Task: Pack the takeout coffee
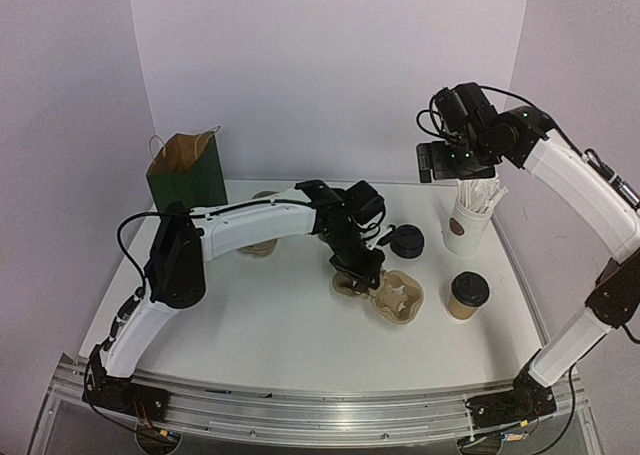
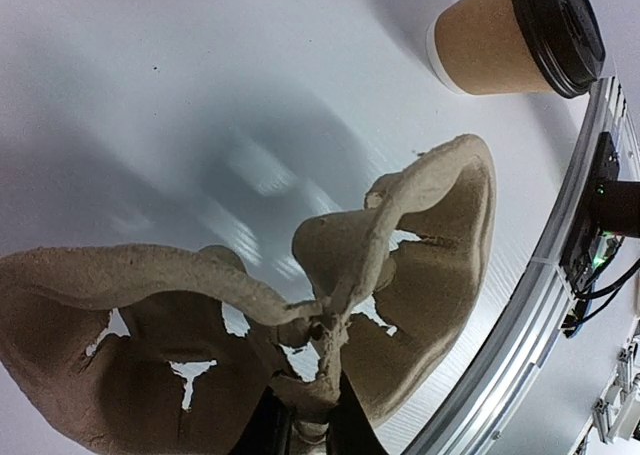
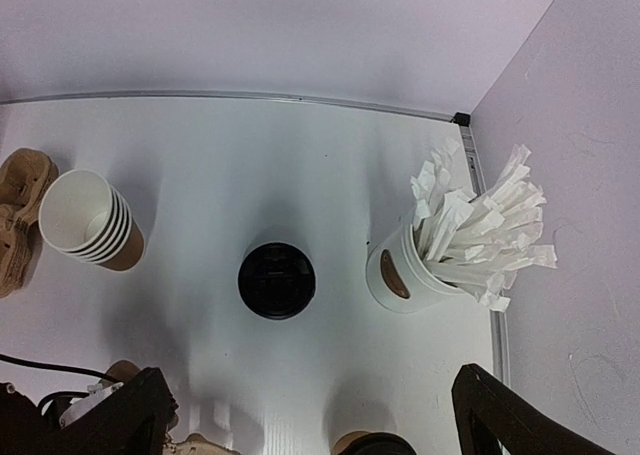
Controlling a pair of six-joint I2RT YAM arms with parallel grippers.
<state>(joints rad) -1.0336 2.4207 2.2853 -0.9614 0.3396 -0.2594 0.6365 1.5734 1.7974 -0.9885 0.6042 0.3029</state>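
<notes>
left fingers pinch the carrier, coffee waits by the right edge

the left gripper (image 1: 358, 270) is closed down hard on the central ridge of a beige moulded pulp cup carrier (image 2: 420, 245), its dark fingers (image 2: 270, 430) pressed together with only that thin pulp wall between them. one cup well flares out on each side of the fingers, and their ragged rims rise ahead of the tips. whether the carrier's underside touches the white table (image 1: 250, 325) cannot be told.

the takeout coffee (image 1: 467, 295), a small brown kraft-paper cup under a black plastic dome lid, stands upright beyond the carrier's far rim, apart from it, with a strip of bare tabletop between. it sits near the table's right edge, and the aluminium rail (image 2: 560, 265) runs just outside it.

the right gripper (image 1: 440, 160) hangs high over the far right corner, fingers (image 3: 110, 415) spread wide and holding nothing. far below the gap between them lies a loose round black plastic lid (image 3: 277, 280). off past the right finger, near the side wall, stands a tall white paper cup of wrapped sticks (image 3: 410, 270). out past the left finger stands a stack of lidless brown paper cups (image 3: 85, 220). bare table surrounds the lid on all sides.

a dark green paper bag (image 1: 187, 170) stands at the far left corner, well away from both grippers.
</notes>
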